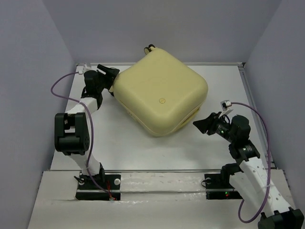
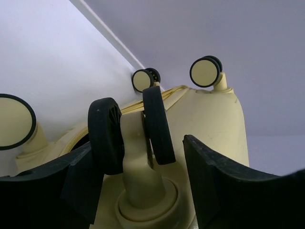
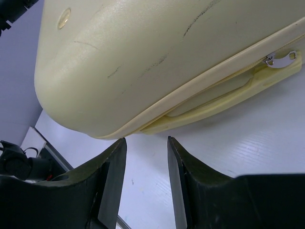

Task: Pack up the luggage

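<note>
The luggage [image 1: 162,93] is a pale yellow hard-shell suitcase lying shut and flat, turned diagonally in the middle of the table. My left gripper [image 1: 110,78] is open at its left corner. In the left wrist view its jaws [image 2: 137,145] stand on either side of a black-and-cream caster wheel [image 2: 131,133] without closing on it. My right gripper [image 1: 201,125] is open and empty, a little off the suitcase's right side. In the right wrist view the gripper [image 3: 146,140] shows just below the shell's seam and side handle [image 3: 224,93].
Three more caster wheels [image 2: 205,71] show on the suitcase's end, one of them at its far corner [image 1: 149,48]. A zipper pull [image 3: 281,58] lies by the handle. The white table [image 1: 143,148] has grey walls on three sides and a rail [image 1: 162,170] at the near edge.
</note>
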Controlling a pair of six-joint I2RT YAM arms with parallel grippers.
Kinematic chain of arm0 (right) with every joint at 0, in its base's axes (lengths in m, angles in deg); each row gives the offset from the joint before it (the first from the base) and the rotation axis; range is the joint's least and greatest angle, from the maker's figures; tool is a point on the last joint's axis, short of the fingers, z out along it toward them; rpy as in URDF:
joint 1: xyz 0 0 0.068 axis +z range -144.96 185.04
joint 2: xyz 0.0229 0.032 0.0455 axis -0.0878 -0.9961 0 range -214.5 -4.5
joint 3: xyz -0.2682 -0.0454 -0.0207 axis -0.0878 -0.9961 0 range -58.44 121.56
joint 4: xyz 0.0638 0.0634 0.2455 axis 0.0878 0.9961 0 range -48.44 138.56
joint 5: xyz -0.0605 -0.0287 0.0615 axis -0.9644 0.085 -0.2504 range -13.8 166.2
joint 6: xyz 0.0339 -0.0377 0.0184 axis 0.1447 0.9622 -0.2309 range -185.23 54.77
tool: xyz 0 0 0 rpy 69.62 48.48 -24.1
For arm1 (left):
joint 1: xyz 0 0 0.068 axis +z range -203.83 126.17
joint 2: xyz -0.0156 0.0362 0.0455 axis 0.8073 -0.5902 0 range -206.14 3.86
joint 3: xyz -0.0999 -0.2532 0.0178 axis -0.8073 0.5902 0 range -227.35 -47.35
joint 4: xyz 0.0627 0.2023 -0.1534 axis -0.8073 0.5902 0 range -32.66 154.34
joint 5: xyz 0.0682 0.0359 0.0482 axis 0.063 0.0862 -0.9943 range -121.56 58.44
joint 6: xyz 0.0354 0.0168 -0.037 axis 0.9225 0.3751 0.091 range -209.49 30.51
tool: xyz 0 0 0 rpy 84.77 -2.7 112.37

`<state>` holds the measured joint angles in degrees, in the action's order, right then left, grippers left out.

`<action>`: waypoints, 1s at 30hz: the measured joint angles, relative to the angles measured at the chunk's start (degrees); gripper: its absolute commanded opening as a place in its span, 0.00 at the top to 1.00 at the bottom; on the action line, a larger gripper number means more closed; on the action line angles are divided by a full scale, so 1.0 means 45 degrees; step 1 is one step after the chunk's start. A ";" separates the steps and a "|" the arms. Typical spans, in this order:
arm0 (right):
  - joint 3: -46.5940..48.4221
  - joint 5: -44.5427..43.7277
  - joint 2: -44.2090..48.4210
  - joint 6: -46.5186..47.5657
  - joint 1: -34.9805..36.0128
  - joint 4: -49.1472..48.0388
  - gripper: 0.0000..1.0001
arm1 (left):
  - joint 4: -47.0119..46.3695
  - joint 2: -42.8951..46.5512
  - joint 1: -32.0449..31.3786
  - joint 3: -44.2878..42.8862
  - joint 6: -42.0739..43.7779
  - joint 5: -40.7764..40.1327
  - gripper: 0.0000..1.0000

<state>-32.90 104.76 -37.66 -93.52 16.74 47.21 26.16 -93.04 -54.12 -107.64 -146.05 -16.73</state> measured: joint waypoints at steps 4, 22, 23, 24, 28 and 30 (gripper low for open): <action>-0.0180 0.0005 0.0044 0.0000 0.0000 0.0053 0.54 | -0.0189 0.0000 0.0049 0.0015 -0.0777 -0.0170 0.81; -0.0408 -0.0146 -0.0364 -0.0063 0.0000 -0.0034 0.50 | 0.3949 0.0097 -0.0053 -0.4299 -0.0675 0.0505 0.94; -0.0471 -0.0146 -0.0393 -0.0083 0.0000 -0.0029 0.50 | 0.4163 0.0097 -0.0107 -0.4580 -0.0627 0.0534 0.94; -0.0491 -0.0146 -0.0413 -0.0102 0.0000 -0.0015 0.49 | 0.4376 0.0097 -0.0131 -0.4799 -0.0563 0.0568 0.94; -0.0529 -0.0165 -0.0583 -0.0102 0.0000 -0.0029 0.48 | 0.5124 0.0068 -0.0121 -0.4964 -0.0379 0.0559 0.94; -0.0529 -0.0345 -0.0602 -0.0102 0.0000 -0.0029 0.48 | 0.5484 -0.0019 -0.0073 -0.4959 -0.0277 0.0583 0.94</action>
<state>-35.28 103.21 -40.37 -93.98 16.74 47.08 50.83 -93.13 -54.45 -129.95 -147.29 -14.10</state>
